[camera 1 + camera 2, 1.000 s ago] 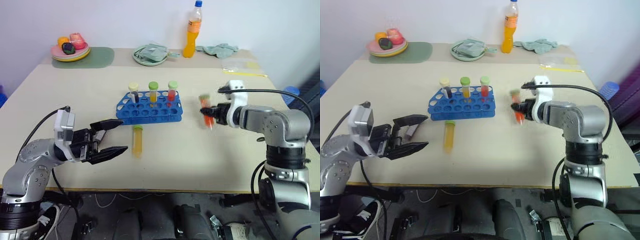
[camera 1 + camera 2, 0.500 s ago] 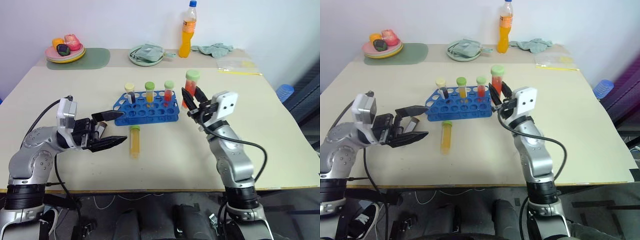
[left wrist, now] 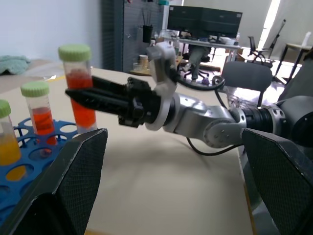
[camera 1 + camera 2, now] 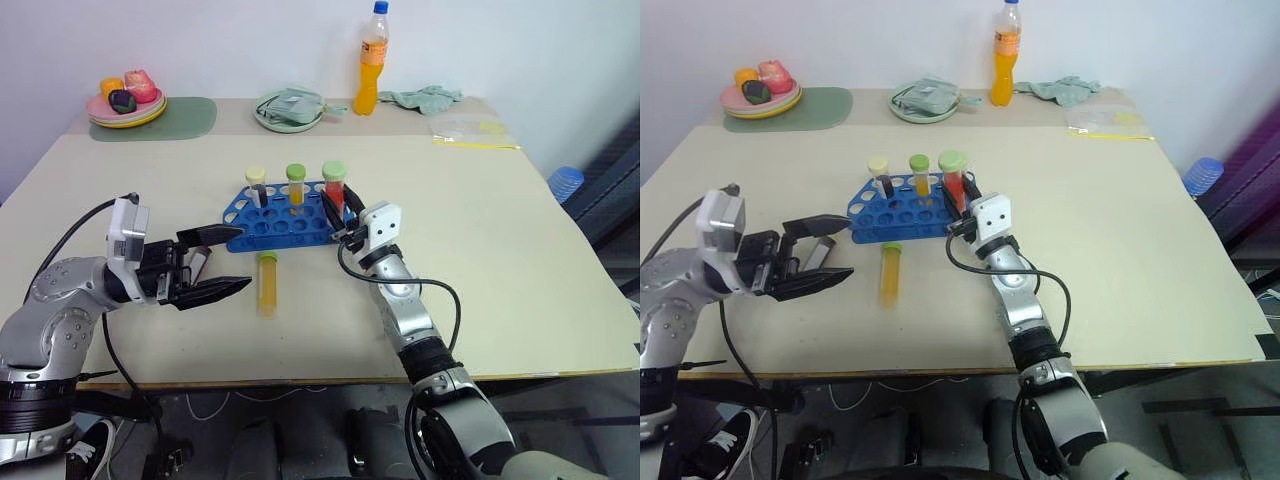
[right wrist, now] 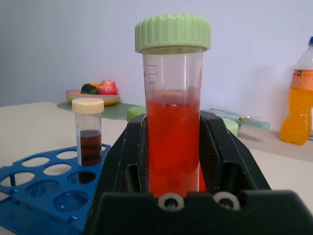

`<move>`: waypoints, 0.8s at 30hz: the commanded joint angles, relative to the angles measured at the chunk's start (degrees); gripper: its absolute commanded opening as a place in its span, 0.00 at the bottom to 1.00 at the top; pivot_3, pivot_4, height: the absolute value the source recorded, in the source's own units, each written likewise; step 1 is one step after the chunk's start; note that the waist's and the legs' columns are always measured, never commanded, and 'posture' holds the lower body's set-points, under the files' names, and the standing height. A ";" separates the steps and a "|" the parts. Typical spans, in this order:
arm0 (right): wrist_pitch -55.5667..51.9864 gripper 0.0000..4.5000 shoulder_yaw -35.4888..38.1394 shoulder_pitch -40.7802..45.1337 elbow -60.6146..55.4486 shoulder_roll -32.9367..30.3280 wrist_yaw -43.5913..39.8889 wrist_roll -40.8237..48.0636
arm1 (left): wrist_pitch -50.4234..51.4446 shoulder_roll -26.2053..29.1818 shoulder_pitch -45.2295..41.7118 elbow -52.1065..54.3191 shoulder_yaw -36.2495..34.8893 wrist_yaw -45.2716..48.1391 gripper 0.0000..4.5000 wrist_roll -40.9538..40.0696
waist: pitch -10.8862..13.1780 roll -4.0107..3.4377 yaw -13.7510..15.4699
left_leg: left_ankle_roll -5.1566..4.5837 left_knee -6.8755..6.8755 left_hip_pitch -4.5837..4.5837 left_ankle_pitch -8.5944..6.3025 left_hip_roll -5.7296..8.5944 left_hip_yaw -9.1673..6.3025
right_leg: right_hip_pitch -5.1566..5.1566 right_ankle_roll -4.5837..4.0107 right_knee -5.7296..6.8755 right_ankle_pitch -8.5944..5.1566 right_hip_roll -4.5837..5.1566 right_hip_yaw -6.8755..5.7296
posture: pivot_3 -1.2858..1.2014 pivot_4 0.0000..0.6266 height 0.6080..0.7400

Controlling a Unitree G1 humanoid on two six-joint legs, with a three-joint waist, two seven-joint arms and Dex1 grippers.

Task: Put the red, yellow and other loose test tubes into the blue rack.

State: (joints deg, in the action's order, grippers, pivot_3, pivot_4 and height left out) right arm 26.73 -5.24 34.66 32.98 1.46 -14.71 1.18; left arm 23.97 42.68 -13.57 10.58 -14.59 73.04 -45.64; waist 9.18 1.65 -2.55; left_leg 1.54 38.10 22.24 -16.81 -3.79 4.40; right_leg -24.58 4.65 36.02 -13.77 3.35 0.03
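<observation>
the right pincer (image 4: 340, 213) grips a red test tube (image 5: 172, 142) upright at the blue rack's (image 4: 275, 222) 3 o'clock end; misaligned, it could catch the rim. the left pincer (image 4: 213, 263) gapes wide, beside the yellow tube (image 4: 267, 283) lying on the table (image 4: 500, 230).

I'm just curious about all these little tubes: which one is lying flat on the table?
The yellow tube, on its side in front of the blue rack. Another lies by the left gripper's fingers. The others stand upright: three in the rack, one red in the right gripper.

Both eye views looked down from the head over the surface (image 4: 500, 260). Each wrist view looked level along its fingers, close in, sharing the blue rack (image 4: 285, 215).
</observation>
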 commanded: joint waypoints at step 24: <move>9.11 0.27 3.15 7.21 15.89 -1.69 2.06 -2.04 | 0.72 2.22 2.02 2.90 -3.33 -0.69 1.00 -1.88 | 0.00 0.00 -0.04 | 0.05 0.00 -0.05 0.03 0.00 0.02 | 0.01 -0.01 0.04 0.00 0.04 0.00 | 0.52 0.24 1.00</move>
State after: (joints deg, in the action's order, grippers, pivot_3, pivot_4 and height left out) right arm 35.20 -2.40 40.78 48.69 -0.47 -12.81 -0.93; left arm 24.80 44.33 -10.97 12.15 -16.65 72.24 -46.77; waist 9.18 1.64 -2.59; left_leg 1.59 38.10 22.18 -16.78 -3.78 4.41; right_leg -24.57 4.65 36.06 -13.77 3.39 0.03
